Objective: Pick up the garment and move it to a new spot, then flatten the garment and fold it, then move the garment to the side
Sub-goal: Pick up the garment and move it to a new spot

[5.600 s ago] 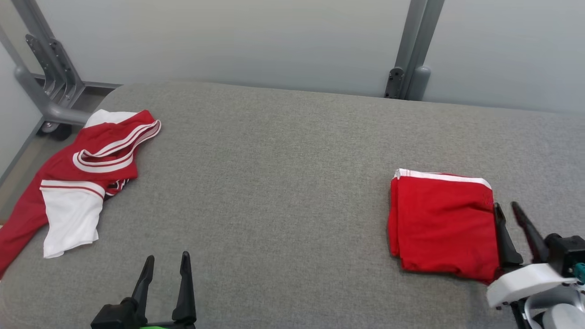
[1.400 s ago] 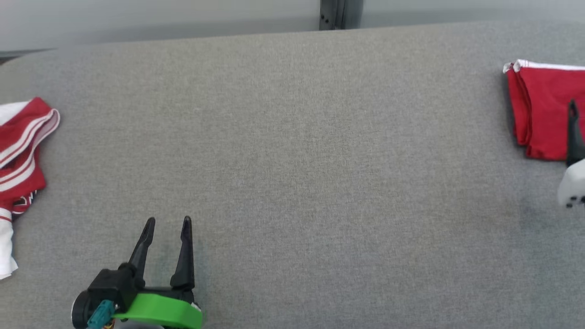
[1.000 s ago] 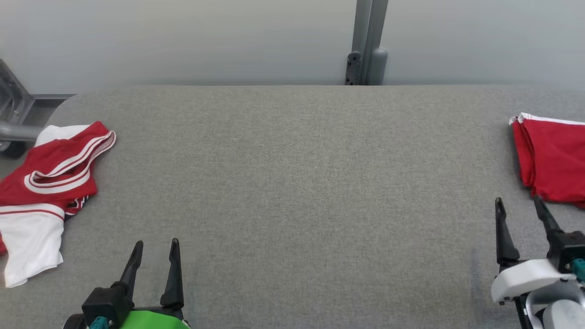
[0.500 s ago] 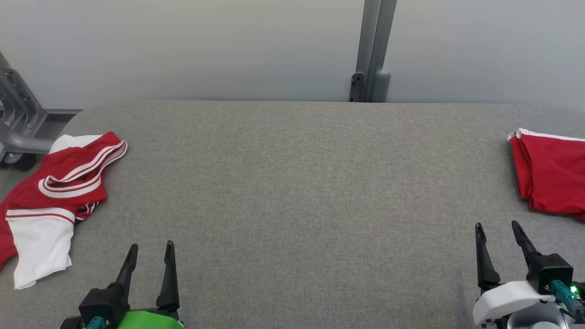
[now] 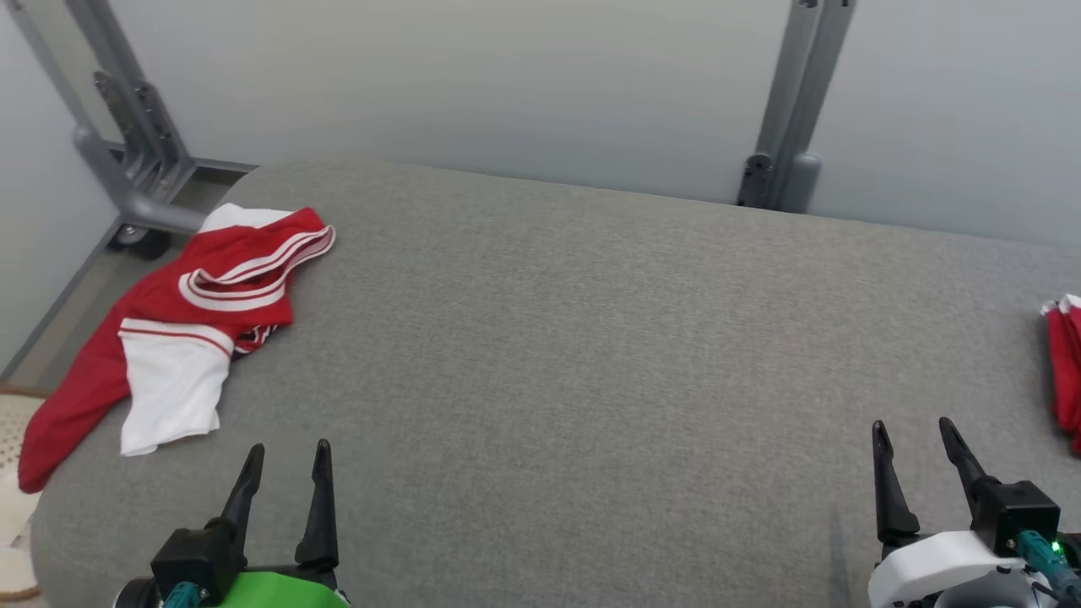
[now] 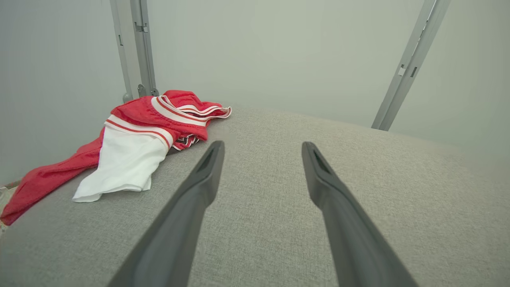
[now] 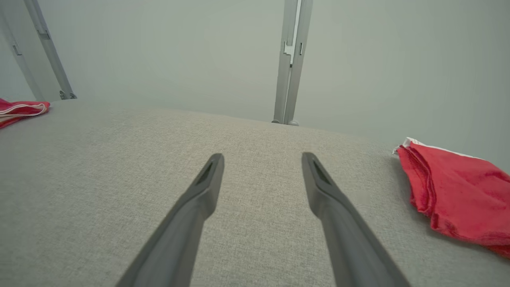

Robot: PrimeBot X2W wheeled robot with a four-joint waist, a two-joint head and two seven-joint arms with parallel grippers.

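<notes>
**Setting.** Grey fabric-covered table (image 5: 540, 355) before a pale wall (image 5: 464, 76). A bent grey metal frame (image 5: 127, 160) stands off the far left corner.

**Item 1.** My left gripper (image 5: 287, 452): fingers apart, holding nothing, low over the near left of the table.

**Item 2.** My right gripper (image 5: 912, 426): fingers likewise apart and empty, at the near right.

**Item 3, task piece.** Crumpled red and white jersey (image 5: 211, 287), at the far left of the table. It is well apart from both grippers and nearer my left one.

**Hazards, as I judge them.**
- (a) One red end of the jersey hangs over the table's rounded left edge. A pinch that slips would likely let that weight drag the jersey off the table.
- (b) The layers are bunched. I may catch several at once, or only the loose white panel, and lift a knot that will not flatten.
- (c) The metal frame stands close behind the jersey. A wide reach with my left arm could strike it.
- (d) A folded red cloth (image 5: 1066, 371) lies at the right margin of the head view, near my right arm. A careless sweep could undo it.

**Condition of item 3.**
- Cloth looks thin and limp.
- Red body, with a white panel toward me.
- White-and-red striped trim curls on top.
- A scrap of dark print peeks out beneath.
- Not yet flattened or folded.
</notes>
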